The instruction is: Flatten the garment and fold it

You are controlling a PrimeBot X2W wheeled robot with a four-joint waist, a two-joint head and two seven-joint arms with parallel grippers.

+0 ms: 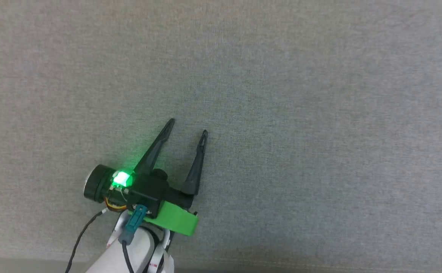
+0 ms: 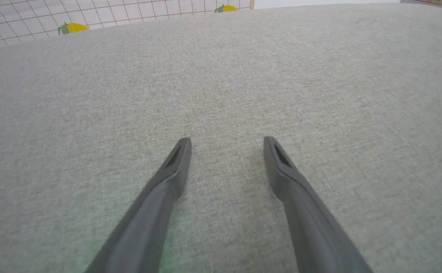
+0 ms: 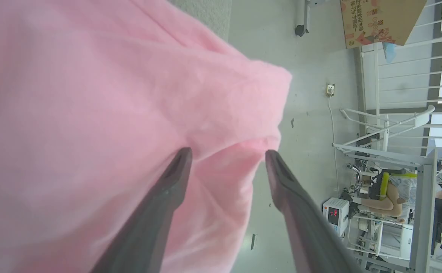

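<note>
The garment (image 3: 92, 113) is hanging bunched directly before the right gripper (image 3: 227, 152), whose fingers are standing apart; the left gripper (image 1: 188, 126) is likewise spreading wide.

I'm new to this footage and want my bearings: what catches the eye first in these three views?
The pink garment looms large across the left of the right wrist view, close behind the right gripper's spread fingers. In the head view, a bright green light glows on the left gripper, which is open over the plain grey fabric surface.
</note>
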